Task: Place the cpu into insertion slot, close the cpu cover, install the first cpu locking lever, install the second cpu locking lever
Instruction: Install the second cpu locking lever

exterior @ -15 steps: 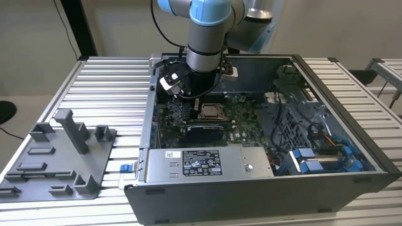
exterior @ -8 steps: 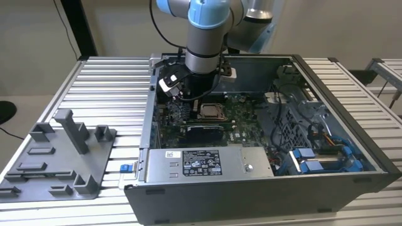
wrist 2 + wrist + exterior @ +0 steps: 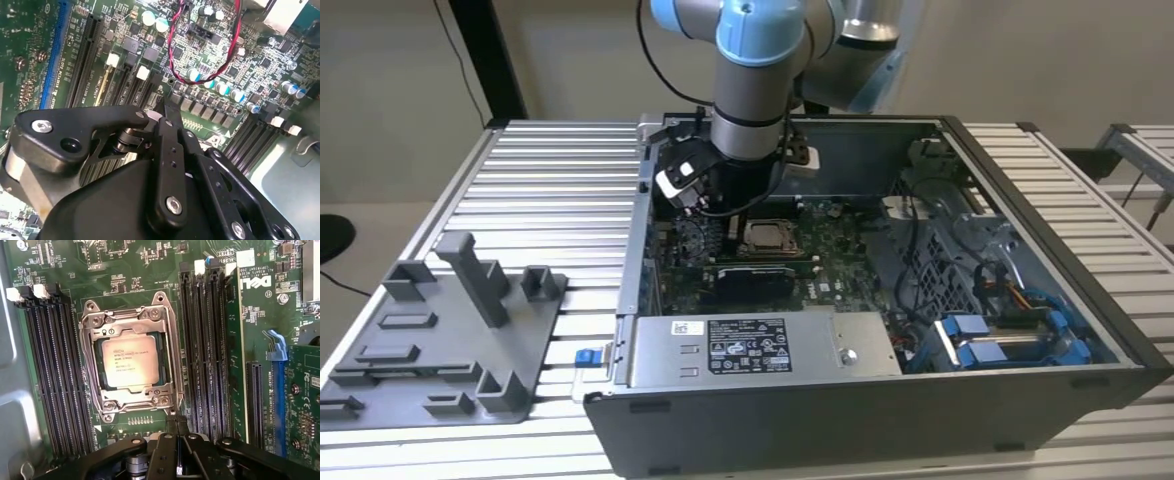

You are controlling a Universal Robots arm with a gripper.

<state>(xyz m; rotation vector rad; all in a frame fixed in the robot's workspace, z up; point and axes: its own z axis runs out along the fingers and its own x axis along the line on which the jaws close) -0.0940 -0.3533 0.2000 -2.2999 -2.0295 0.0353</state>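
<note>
My gripper (image 3: 177, 421) hangs over the green motherboard (image 3: 150, 280), fingers pressed together, holding nothing. The cpu (image 3: 129, 361) lies seated in the insertion slot (image 3: 95, 365), with the cpu cover (image 3: 170, 350) closed flat around it. The open computer case (image 3: 1067, 390) rests on a ribbed metal table (image 3: 547, 190); a grey fixture tray (image 3: 440, 340) lies at the exterior view's left.

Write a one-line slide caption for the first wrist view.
CPU seated in the insertion slot with the CPU cover closed over it; hand, fingers together, just beside the socket.
</note>
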